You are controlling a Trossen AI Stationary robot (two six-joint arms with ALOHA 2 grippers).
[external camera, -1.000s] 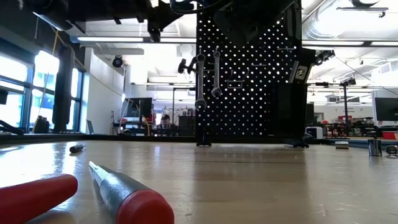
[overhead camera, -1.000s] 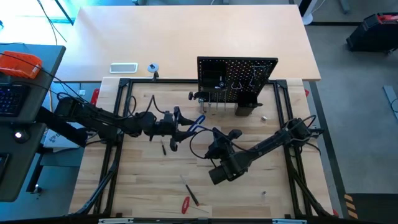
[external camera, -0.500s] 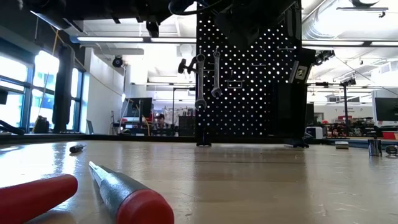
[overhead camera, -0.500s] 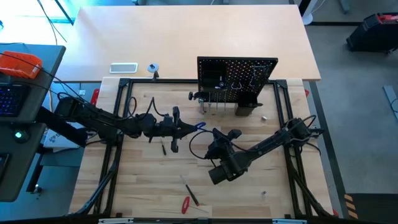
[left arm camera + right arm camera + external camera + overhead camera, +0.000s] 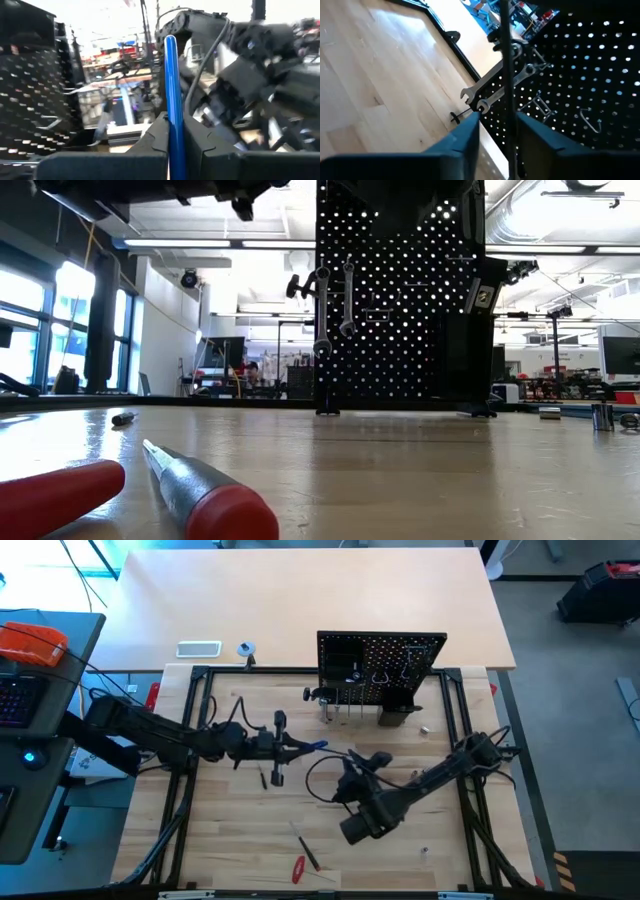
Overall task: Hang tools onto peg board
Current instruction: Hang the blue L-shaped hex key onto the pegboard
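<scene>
A blue-handled hex key [image 5: 171, 80] is in my left gripper [image 5: 172, 145], which is shut on it above the table's middle [image 5: 300, 746]. Its blue handle [image 5: 318, 745] points toward my right gripper [image 5: 352, 765]. My right gripper [image 5: 497, 122] is open, and a thin dark shaft [image 5: 506, 75] runs between its fingers. The black peg board [image 5: 380, 665] stands upright at the far edge. Two silver wrenches [image 5: 347, 300] hang from hooks on its left part and also show in the right wrist view [image 5: 495, 85]. My left gripper pinches the hex key's blue handle [image 5: 173, 131] between its two fingers. The handle sticks out forward past the fingertips, along the fingers. The key is lifted clear of the table. I cannot tell whether my right gripper touches the thin shaft between its open fingers.
A screwdriver and another red-handled tool [image 5: 303, 860] lie near the table's near edge, close to the low camera [image 5: 215, 500]. A small dark tool [image 5: 265, 778] lies on the wood under my left arm. Small bits [image 5: 424, 728] lie right of the board. A black bin [image 5: 395, 700] sits on the board.
My left gripper has shut on the blue handle. My right gripper has opened beside the key. My right gripper still shows in front of the board's top in the low view.
</scene>
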